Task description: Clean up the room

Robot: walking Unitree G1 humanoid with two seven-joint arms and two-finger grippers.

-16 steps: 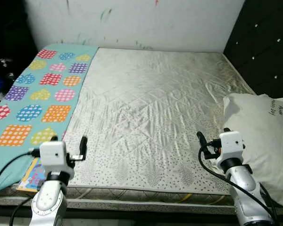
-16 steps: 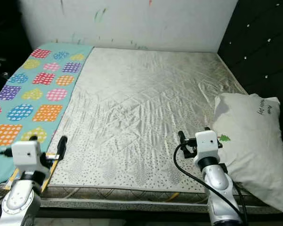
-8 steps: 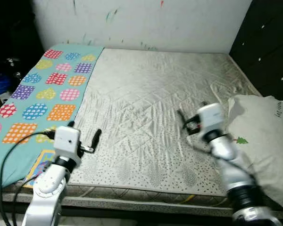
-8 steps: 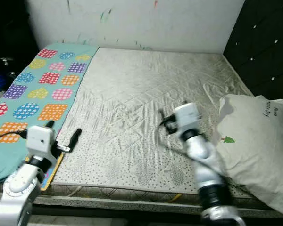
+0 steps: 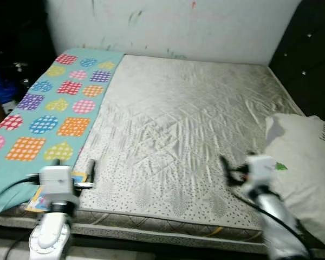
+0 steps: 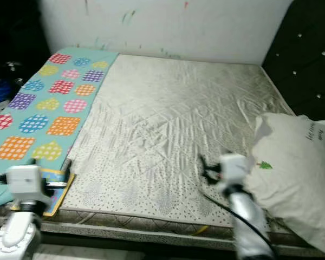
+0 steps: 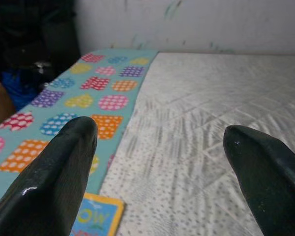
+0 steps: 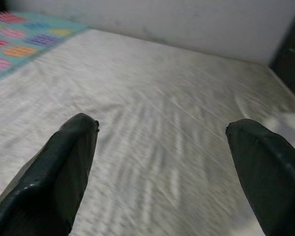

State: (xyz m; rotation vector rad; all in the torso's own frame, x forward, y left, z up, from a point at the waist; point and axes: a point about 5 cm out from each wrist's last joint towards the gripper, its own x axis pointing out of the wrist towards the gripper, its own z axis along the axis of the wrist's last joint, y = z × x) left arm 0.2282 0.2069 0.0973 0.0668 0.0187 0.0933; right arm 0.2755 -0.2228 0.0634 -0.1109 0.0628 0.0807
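Both hands hover over the near edge of the bed [image 5: 179,124], fingers spread wide, holding nothing. Left hand [image 5: 91,172] is beside the children's book [image 5: 43,196] on the patterned teal blanket [image 5: 49,114]. Right hand [image 5: 226,165] is near the white pillow [image 5: 306,162].

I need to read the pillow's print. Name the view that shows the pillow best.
The right eye view: the pillow shows most fully, with its green tree mark. The left eye view crops its right side; the right wrist view catches a blurred edge.
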